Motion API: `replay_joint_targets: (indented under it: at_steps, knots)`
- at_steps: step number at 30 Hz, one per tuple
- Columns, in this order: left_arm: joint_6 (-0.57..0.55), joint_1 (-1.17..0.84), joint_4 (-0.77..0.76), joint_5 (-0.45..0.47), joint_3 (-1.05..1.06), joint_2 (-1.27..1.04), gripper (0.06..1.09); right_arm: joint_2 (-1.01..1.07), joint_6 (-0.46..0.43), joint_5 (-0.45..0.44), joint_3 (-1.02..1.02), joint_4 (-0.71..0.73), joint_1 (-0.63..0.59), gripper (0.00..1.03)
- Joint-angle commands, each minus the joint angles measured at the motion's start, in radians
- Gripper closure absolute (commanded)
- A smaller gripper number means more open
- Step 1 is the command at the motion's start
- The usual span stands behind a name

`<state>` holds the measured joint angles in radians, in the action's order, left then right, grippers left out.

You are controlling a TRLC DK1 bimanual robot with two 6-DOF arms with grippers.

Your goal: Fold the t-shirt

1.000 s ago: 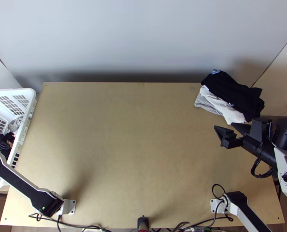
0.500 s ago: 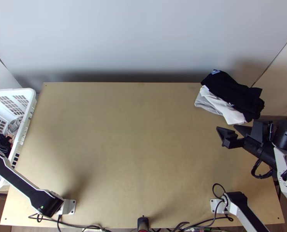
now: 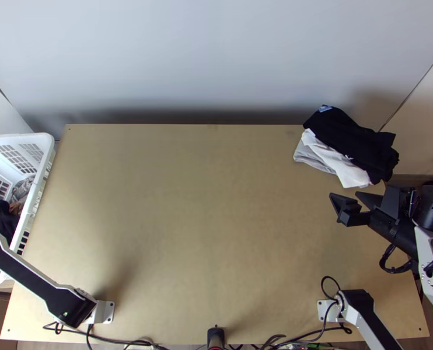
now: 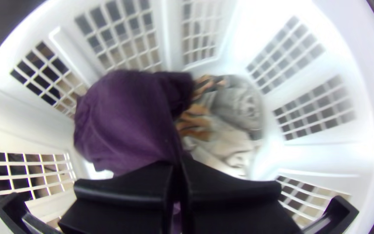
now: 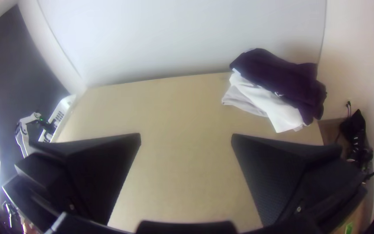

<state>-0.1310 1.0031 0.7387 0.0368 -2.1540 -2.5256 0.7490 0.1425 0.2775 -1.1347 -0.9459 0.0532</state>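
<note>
In the top view my right gripper [image 3: 345,194] stands open near the table's right side, just below the pile of folded clothes. The right wrist view has the right gripper [image 5: 186,135] with its fingers wide apart and nothing between them. Over the inside of the basket, my left gripper [image 4: 177,167] is shut on a bunched purple cloth [image 4: 126,117], which bulges out beyond the fingertips. From above, this cloth [image 3: 2,220] looks nearly black beside the left arm. How much of it hangs lower down is hidden.
The white basket [image 3: 40,175] stands against the table's left edge, with grey, beige and orange-brown clothes [image 4: 239,104] inside. A dark folded garment [image 3: 356,140] lies on white and grey ones [image 3: 336,160] at the table's [image 3: 199,216] back right. Cables run along the front edge.
My right gripper has shifted slightly to the right and down the picture, still open. More of the dark cloth shows in the basket beside the left arm, and it has changed shape.
</note>
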Motion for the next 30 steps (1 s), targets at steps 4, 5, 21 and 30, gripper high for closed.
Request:
replay_joint_targets:
  at_steps: [4,5,21,30]
  knots:
    - [0.022,-0.104,0.027,0.302,0.138,0.585,1.05,-0.023,0.016,0.0,0.056,0.035,-0.004,0.05]
    - [0.022,-0.12,0.039,0.316,0.138,0.622,1.05,-0.025,0.014,0.0,0.059,0.038,-0.004,0.05]
    - [0.03,-0.667,0.126,0.48,0.353,1.22,1.05,-0.074,0.026,0.0,0.135,0.084,0.01,0.05]
    - [-0.018,-0.923,0.146,0.468,0.462,1.312,1.05,-0.099,0.031,0.0,0.159,0.102,0.011,0.05]
